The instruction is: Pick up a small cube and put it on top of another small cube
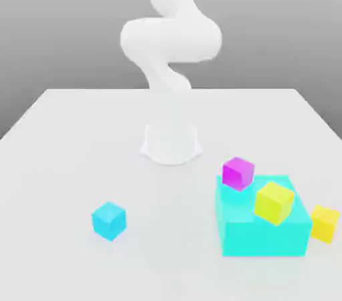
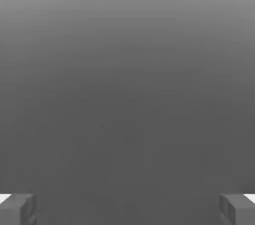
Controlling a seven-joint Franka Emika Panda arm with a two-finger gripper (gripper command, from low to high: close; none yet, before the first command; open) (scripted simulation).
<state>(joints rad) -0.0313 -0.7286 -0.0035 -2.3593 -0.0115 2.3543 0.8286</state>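
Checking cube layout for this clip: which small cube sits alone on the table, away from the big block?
The small cyan cube, toward the exterior view's left. The magenta cube and both yellow cubes cluster at the large cyan block.

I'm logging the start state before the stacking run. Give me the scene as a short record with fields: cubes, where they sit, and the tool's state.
surface: white table
arm: white arm base at the table's middle
large block: big cyan block, toward the exterior view's right
on or against the block: magenta cube at its far corner, tilted; yellow cube on top, tilted
beside the block: second yellow cube, on its right in the exterior view
apart: small cyan cube, alone on the exterior view's left
tool: tool open, nothing between its fingers
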